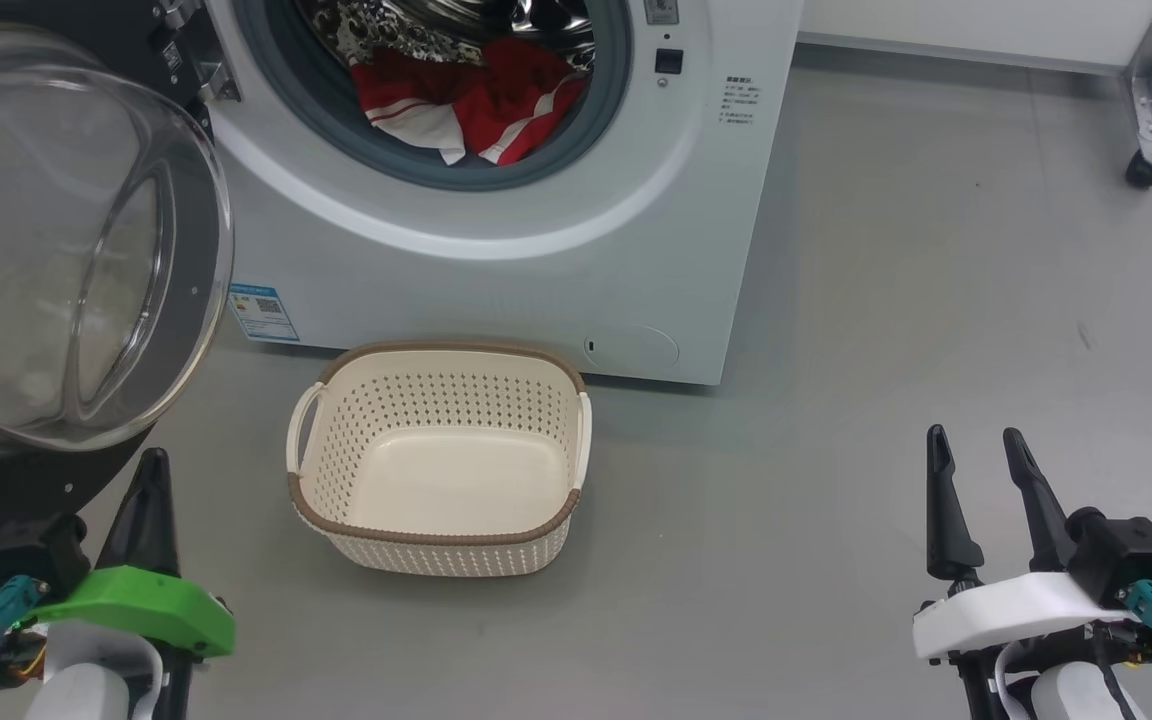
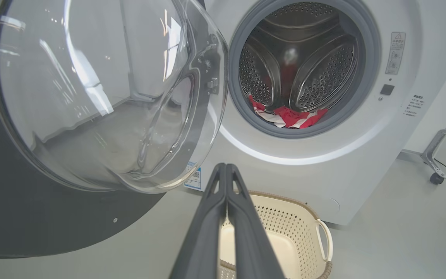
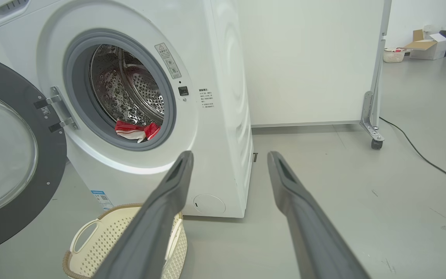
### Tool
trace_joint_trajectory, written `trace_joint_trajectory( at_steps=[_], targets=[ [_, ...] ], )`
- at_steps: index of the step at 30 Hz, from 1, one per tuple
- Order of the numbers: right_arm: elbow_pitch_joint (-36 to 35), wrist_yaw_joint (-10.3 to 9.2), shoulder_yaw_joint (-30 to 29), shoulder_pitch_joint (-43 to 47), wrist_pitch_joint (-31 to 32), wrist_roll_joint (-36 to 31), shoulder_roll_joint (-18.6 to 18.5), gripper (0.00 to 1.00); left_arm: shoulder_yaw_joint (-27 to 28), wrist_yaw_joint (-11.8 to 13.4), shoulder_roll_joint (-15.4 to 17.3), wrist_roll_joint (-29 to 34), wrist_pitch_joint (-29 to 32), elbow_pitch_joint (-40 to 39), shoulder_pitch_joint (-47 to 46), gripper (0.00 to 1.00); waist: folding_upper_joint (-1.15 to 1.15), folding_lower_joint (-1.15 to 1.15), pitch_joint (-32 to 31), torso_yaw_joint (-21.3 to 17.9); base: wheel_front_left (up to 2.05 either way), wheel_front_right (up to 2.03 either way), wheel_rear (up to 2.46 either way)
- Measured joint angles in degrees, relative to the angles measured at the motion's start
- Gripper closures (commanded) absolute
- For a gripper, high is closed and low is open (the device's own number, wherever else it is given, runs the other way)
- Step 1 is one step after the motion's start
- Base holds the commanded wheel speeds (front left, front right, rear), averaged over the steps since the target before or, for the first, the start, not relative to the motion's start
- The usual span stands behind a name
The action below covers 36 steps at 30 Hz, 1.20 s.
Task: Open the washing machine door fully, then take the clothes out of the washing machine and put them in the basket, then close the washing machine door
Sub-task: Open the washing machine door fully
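Observation:
The white washing machine (image 1: 536, 270) (image 2: 316, 170) (image 3: 223, 116) stands with its round black door (image 1: 56, 250) (image 2: 91, 97) (image 3: 6, 155) swung open to the left. Red and white clothes (image 1: 476, 105) (image 2: 289, 117) (image 3: 136, 131) lie at the front of the steel drum. On the floor in front stands the cream basket (image 1: 441, 460) (image 2: 285, 236) (image 3: 126, 244), with nothing in it. My left gripper (image 1: 151, 465) (image 2: 226, 167) is shut and holds nothing, low beside the door's lower edge. At the lower right my right gripper (image 1: 976, 445) (image 3: 230, 157) hangs open over the floor, holding nothing.
A white partition on a metal leg with a caster (image 1: 1146, 165) (image 3: 376, 143) stands right of the machine, and a black cable (image 3: 420, 155) runs along the floor there. Grey floor (image 1: 936, 300) spreads to the right of the machine and basket.

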Motion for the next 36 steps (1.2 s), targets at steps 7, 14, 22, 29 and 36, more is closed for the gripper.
trace_joint_trajectory(
  at_steps=[7, 14, 22, 29, 36],
  targets=[
    [-0.64, -0.01, -0.53, 1.62, -0.15, 0.41, 0.01, 0.00, -0.78, -0.10, -0.79, 0.44, -0.10, -4.14, 3.27, 1.00, 0.00, 0.00, -1.51, -2.70, 0.00, 0.00, 0.00],
    [-1.56, -0.08, -1.45, 2.98, -0.16, 0.42, -0.02, 0.00, -1.53, -0.36, -3.20, 0.43, -0.15, -8.90, 5.30, 0.94, 0.00, 0.00, -2.31, -4.34, 0.00, 0.00, 0.00],
    [-2.32, -0.08, -1.49, 3.78, -0.16, 0.42, 0.00, 0.00, -2.88, -0.59, -3.43, 1.34, -0.15, -11.83, 7.16, 0.00, 0.00, 0.00, -2.03, -4.48, 0.00, 0.00, 0.00],
    [-2.47, -0.08, -1.13, 3.85, -0.16, 0.26, -0.30, 0.00, -3.34, -0.64, -3.49, 1.35, -0.15, -13.40, 8.60, 0.00, 0.00, 0.00, -1.73, -4.53, 0.00, 0.00, 0.00],
    [-2.44, -0.09, -0.66, 3.86, -0.18, -0.92, -1.20, 0.00, -4.08, -0.88, -3.63, 1.27, -0.15, -14.22, 9.60, 0.00, 0.00, 0.00, -1.77, -4.62, 0.00, 0.00, 0.00]
  ],
)
